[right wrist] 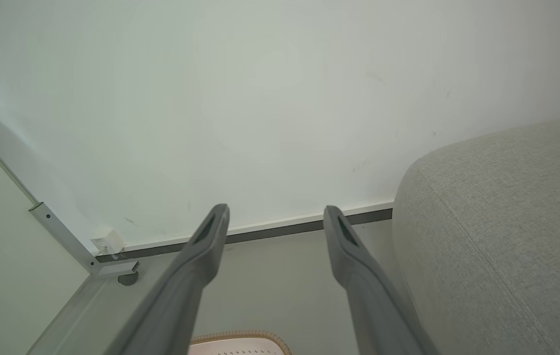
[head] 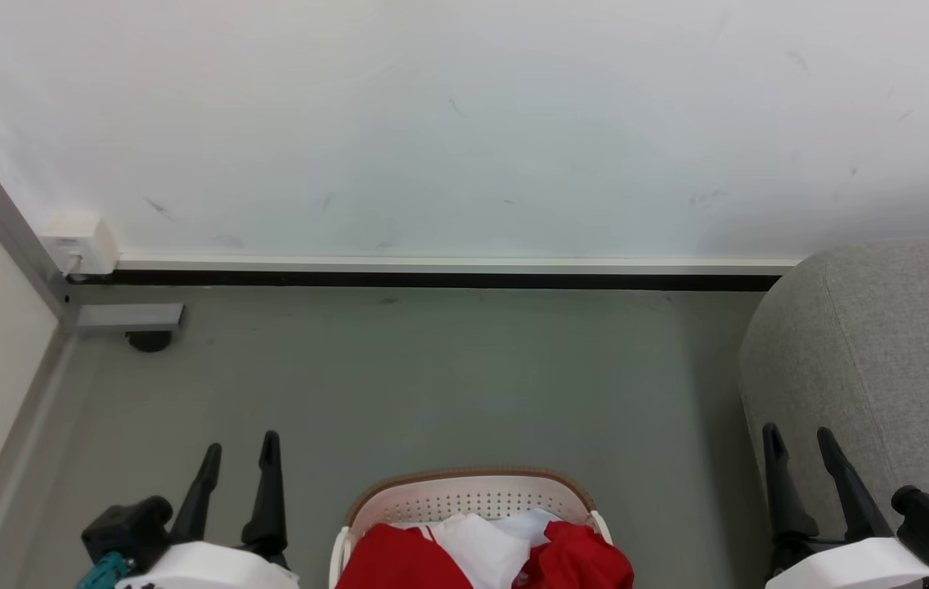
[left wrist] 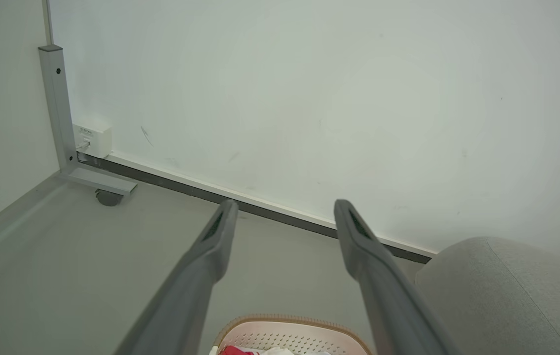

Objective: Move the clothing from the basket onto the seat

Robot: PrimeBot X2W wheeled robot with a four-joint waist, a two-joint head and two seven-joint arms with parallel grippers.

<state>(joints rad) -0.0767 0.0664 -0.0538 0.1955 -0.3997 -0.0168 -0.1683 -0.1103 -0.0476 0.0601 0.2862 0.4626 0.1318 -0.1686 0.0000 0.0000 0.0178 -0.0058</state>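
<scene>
The cream basket point(head: 468, 495) with a brown rim stands on the floor at the bottom centre of the head view. Red and white clothing point(head: 489, 552) is heaped inside it. The grey fabric seat point(head: 881, 360) rises at the right. My left gripper point(head: 240, 458) hovers open and empty left of the basket. My right gripper point(head: 800, 446) hovers open and empty right of it, close to the seat's edge. From the left wrist view, the basket point(left wrist: 290, 335) lies below the open gripper point(left wrist: 285, 209), the seat point(left wrist: 502, 296) at the right. In the right wrist view the gripper point(right wrist: 275, 214) is open beside the seat point(right wrist: 502, 231), above the basket rim point(right wrist: 240, 340).
A white wall point(head: 464, 123) with a dark baseboard closes the far side. At the left stands a grey metal frame point(head: 15, 237) with a caster point(head: 150, 339) and a white wall socket point(head: 80, 241). Grey floor point(head: 432, 384) lies between the basket and the wall.
</scene>
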